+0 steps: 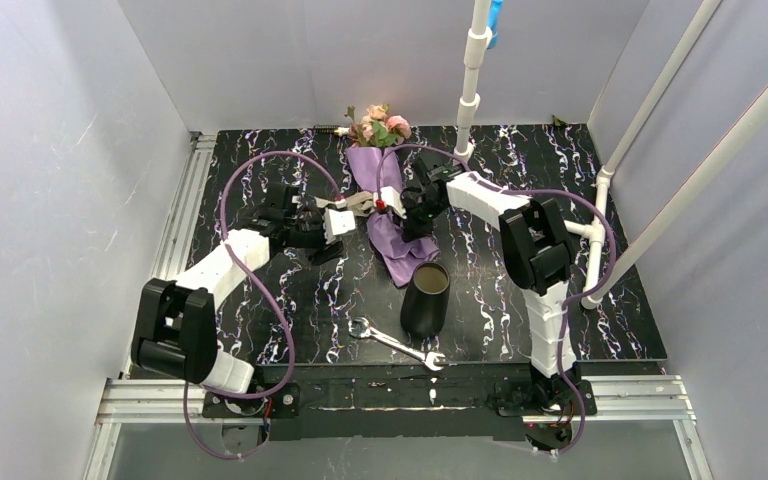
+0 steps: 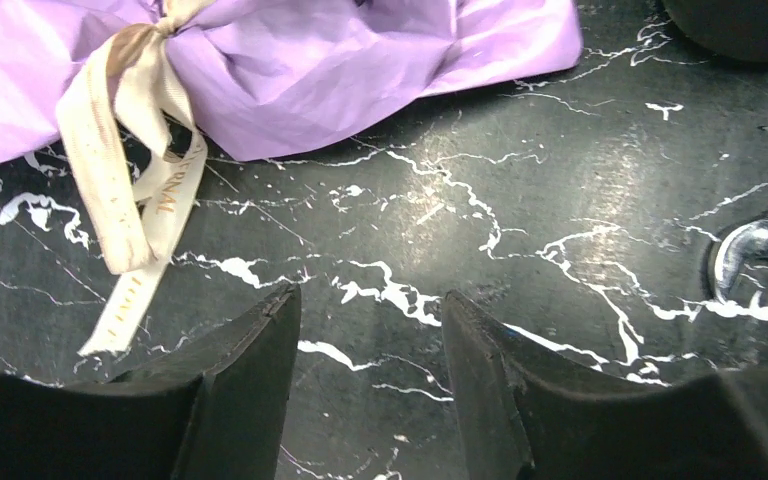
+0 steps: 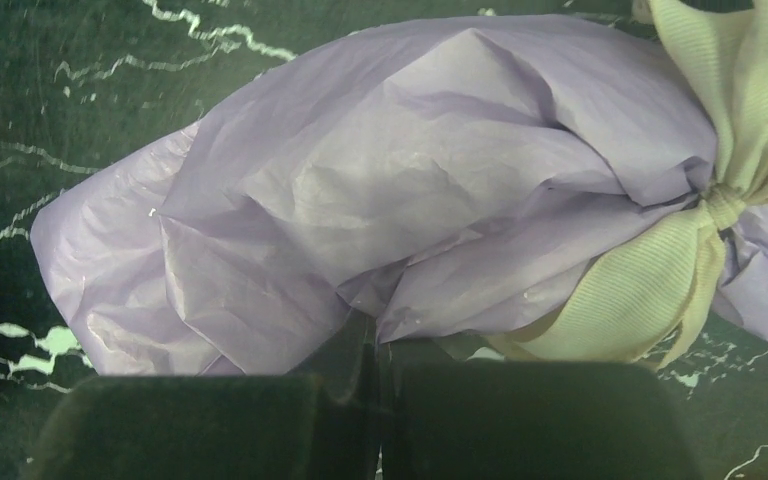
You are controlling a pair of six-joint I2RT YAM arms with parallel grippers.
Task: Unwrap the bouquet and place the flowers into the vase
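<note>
Marbled tabletop (image 1: 480,330): only overhead shows flowers (image 1: 380,125); left claw (image 2: 370,300) spread, right claw (image 3: 375,375) pressed together.

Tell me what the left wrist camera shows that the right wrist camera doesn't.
Only the left wrist view: the wrench head at the right edge, the ribbon tails trailing onto the table, and the left gripper open over bare tabletop. Only the right wrist view: the right gripper shut at the wrapping's edge. Both: the bouquet in purple paper, the beige ribbon knot and the black marbled table.
</note>
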